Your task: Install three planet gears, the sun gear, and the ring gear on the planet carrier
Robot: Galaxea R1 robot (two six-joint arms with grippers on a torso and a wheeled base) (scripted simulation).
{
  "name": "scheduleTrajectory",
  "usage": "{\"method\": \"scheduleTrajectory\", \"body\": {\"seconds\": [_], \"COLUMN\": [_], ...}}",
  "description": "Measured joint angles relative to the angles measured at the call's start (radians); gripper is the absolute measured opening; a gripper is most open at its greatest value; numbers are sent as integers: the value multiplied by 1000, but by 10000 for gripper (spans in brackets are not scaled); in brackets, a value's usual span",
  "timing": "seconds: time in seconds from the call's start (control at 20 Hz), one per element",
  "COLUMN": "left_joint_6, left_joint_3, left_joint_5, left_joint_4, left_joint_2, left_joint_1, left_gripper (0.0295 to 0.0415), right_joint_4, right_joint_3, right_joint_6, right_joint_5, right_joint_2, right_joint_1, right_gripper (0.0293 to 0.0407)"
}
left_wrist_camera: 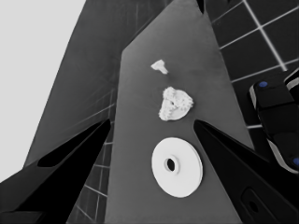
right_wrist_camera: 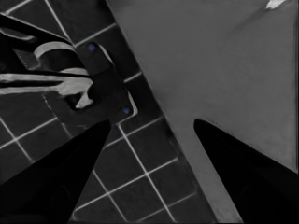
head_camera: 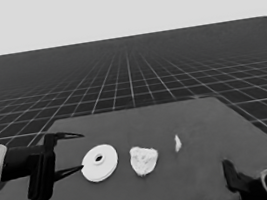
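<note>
Waiting at the table's (head_camera: 186, 117) left end, the left gripper (head_camera: 73, 153) hangs with its fingers spread wide, holding nothing. One fingertip (head_camera: 78, 169) points at the edge of a white disc (head_camera: 99, 162) just beside it; from the head view I cannot tell whether they touch. In the left wrist view the disc (left_wrist_camera: 177, 166) lies flat between the two dark wedges, with a dark centre hole. It is the only round part in sight, so I cannot tell whether it is the smaller or the larger one.

Right of the disc, apart from it, sits a lumpy white cluster (head_camera: 144, 160); the left wrist view shows toothed edges on it (left_wrist_camera: 174, 104), but I cannot count its parts. Farther right lies a thin white piece (head_camera: 178, 143).

At the lower right corner the right gripper (right_wrist_camera: 148, 123) is parked over the table's near edge, fingers spread, empty.
</note>
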Motion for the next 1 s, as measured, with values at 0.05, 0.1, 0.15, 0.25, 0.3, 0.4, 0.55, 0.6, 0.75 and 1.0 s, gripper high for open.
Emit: {"method": "scheduleTrajectory", "body": {"seconds": [0.05, 0.1, 0.15, 0.25, 0.3, 0.4, 0.55, 0.6, 0.75, 1.0], "left_joint_6": [0, 0, -486, -1255, -1362, -1407, -1404, -1402, -1367, -1352], "left_joint_3": [0, 0, -93, -476, -659, -876, -994, -1009, -1101, -1140], "left_joint_5": [0, 0, 410, 902, 879, 847, 839, 838, 752, 727], "left_joint_4": [0, 0, 479, 178, 18, -136, -203, -210, -84, -60], "left_joint_2": [0, 0, 201, 567, 633, 698, 734, 739, 774, 790], "left_joint_1": [0, 0, 186, 240, 247, 261, 268, 269, 430, 464], "left_gripper": [385, 385, 391, 403, 395, 387, 385, 385, 385, 385], "right_joint_4": [-3, -5, -6, -7, -8, -8, -8, -8, -8, -8], "right_joint_3": [8, 13, 16, 19, 20, 20, 20, 20, 20, 20], "right_joint_6": [-6, -10, -13, -15, -15, -16, -16, -16, -16, -16], "right_joint_5": [2, 4, 4, 5, 5, 5, 5, 5, 5, 5], "right_joint_2": [-9, -14, -18, -20, -21, -21, -22, -22, -22, -22], "right_joint_1": [-2, -3, -3, -4, -4, -4, -4, -4, -4, -4], "right_gripper": [385, 385, 385, 385, 385, 385, 385, 385, 385, 385]}}
